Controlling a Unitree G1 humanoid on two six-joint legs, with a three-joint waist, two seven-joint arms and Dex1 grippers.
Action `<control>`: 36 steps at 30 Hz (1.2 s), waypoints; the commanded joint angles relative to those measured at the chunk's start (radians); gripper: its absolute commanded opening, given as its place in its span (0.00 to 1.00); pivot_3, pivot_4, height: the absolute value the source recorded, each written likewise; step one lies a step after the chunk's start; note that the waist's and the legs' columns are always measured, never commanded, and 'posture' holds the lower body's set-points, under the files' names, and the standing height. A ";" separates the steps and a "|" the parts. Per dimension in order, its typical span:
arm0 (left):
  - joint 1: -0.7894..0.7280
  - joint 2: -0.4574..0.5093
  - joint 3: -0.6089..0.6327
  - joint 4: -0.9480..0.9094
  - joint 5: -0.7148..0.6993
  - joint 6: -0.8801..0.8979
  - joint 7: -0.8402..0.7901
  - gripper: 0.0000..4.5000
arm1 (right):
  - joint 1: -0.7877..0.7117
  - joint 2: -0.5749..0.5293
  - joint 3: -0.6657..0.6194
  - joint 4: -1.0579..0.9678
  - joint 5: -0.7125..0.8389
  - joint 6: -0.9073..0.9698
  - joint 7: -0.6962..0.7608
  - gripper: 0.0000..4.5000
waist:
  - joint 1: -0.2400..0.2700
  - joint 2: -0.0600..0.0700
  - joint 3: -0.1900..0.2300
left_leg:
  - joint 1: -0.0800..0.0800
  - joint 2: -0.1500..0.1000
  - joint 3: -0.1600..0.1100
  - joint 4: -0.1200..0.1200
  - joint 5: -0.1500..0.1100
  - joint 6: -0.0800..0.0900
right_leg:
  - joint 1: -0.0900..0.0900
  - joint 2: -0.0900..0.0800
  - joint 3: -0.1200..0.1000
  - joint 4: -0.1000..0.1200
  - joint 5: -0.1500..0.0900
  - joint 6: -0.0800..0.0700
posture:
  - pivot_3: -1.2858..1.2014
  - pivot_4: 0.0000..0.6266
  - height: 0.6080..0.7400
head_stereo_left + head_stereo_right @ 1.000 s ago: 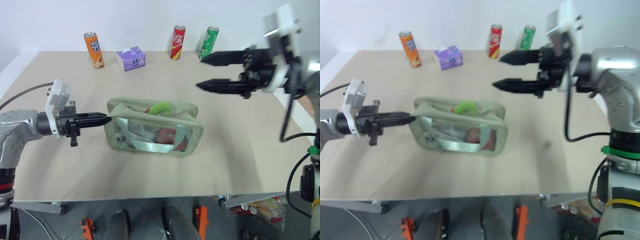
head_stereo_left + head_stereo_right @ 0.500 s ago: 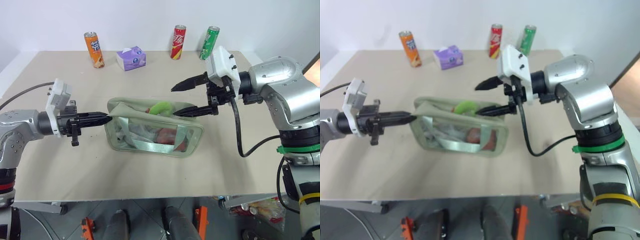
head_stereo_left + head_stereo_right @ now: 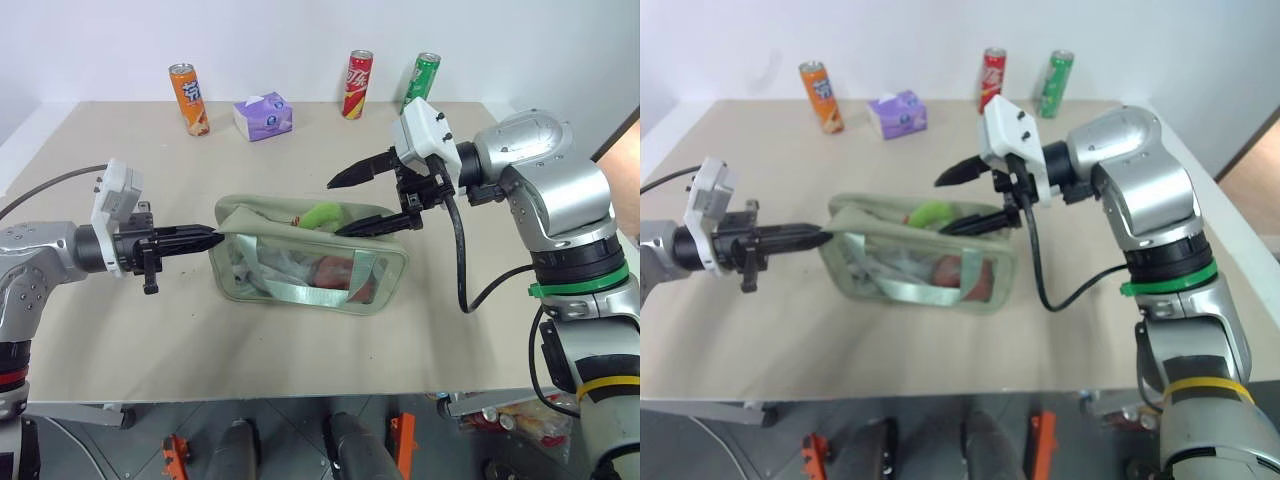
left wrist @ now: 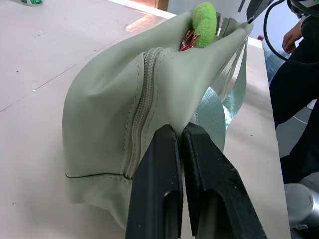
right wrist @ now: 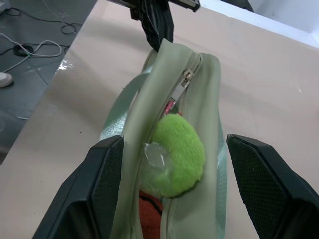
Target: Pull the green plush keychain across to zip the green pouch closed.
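The green pouch [image 3: 310, 262] lies in the middle of the table with its top zipper partly apart. On its top edge rests the green plush keychain [image 3: 321, 215], a fuzzy lime ring. My left gripper [image 3: 215, 238] is shut on the fabric at the pouch's left end [image 4: 114, 99], holding it level. From the right, my right gripper [image 3: 336, 209] reaches over the pouch and stands open. In the right wrist view its fingers [image 5: 104, 194] stand on either side of the keychain [image 5: 177, 154], without touching it.
Along the table's back edge stand an orange can [image 3: 187, 98], a purple tissue pack [image 3: 263, 115], a red can [image 3: 357, 84] and a green can [image 3: 419, 85]. A person in dark clothes [image 4: 299, 99] is at the table's front edge.
My right gripper has swung down and to the left from the table's back right to the pouch's top, and is still open. The left gripper and the pouch have stayed put.
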 commanded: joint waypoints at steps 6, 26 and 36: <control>0.001 0.003 0.039 -0.031 -0.018 -0.012 0.009 0.00 | -0.041 0.038 0.007 0.027 -0.032 -0.036 0.027 0.76 | 0.000 0.000 0.000 | 0.000 0.000 0.000 0.000 0.000 0.000 | 0.000 0.000 0.000 0.000 0.000 0.000 | 0.52 0.24 1.00; 0.011 0.002 0.037 -0.041 -0.009 -0.020 0.028 0.00 | -0.105 0.059 -0.021 0.149 -0.024 -0.021 0.066 0.76 | 0.000 0.000 0.000 | 0.000 0.000 0.000 0.000 0.000 0.000 | 0.000 0.000 0.000 0.000 0.000 0.000 | 0.52 0.24 1.00; 0.011 0.004 0.037 -0.038 -0.008 -0.023 0.027 0.00 | -0.142 0.036 -0.031 0.158 0.015 0.148 0.065 0.76 | 0.000 0.000 0.000 | 0.000 0.000 0.000 0.000 0.000 0.000 | 0.000 0.000 -0.001 0.000 0.000 0.000 | 0.52 0.24 1.00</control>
